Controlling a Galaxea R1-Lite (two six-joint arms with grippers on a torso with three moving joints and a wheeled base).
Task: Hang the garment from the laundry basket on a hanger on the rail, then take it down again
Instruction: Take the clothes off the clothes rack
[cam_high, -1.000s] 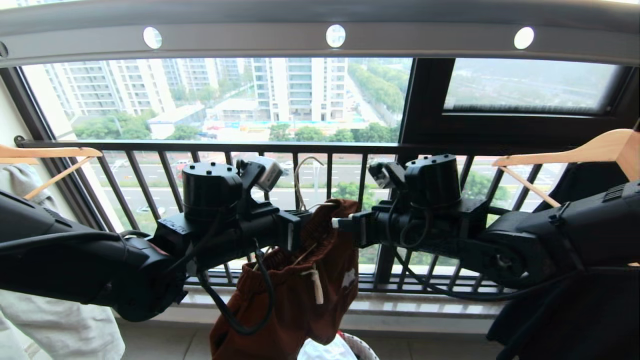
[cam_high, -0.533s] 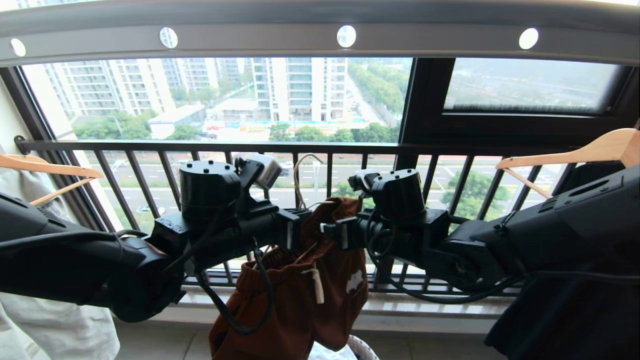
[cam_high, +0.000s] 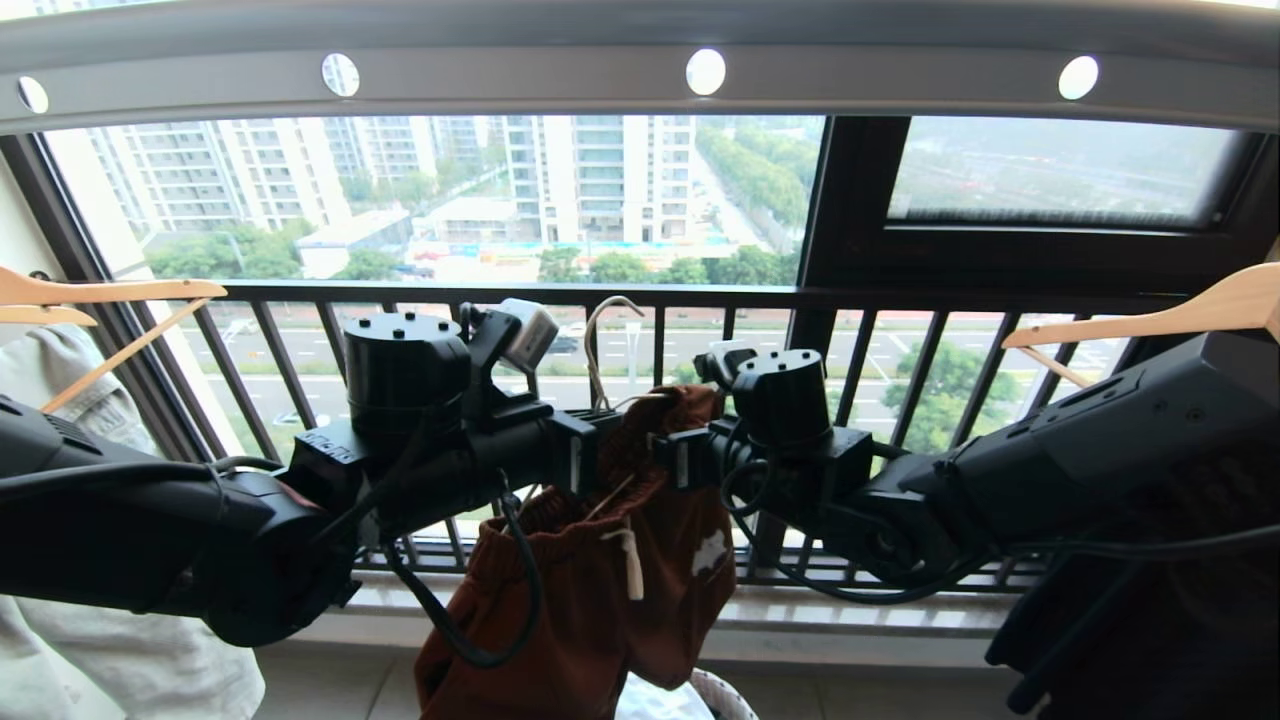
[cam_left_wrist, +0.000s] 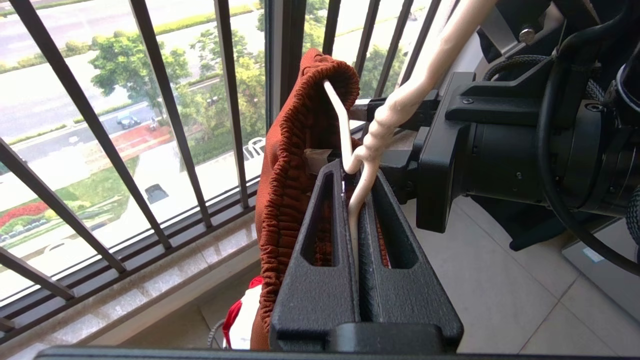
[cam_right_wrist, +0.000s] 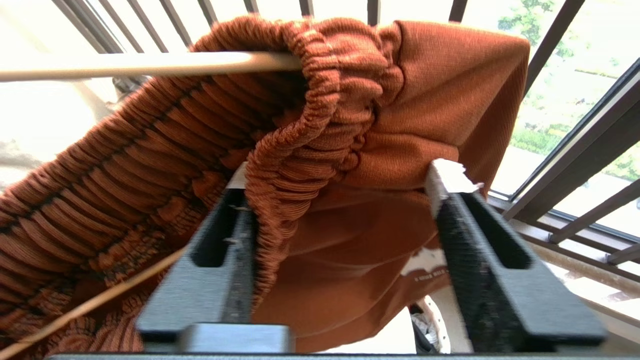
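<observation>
Only wrist views reveal: left pincer (cam_left_wrist: 357, 187) clamps hanger (cam_left_wrist: 385, 120) wire; right pincer (cam_right_wrist: 345, 200) wide, straddling garment (cam_right_wrist: 320, 130) waistband.

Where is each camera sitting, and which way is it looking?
Head view: up on the robot's head, facing the window under the rail; both arms show, left gripper and right gripper meeting at the garment.
Left wrist view: behind the left gripper, shut on the hanger; the right arm shows beyond.
Right wrist view: behind the right gripper, its fingers apart around the garment's waistband.
All three share the garment and hanger.
</observation>
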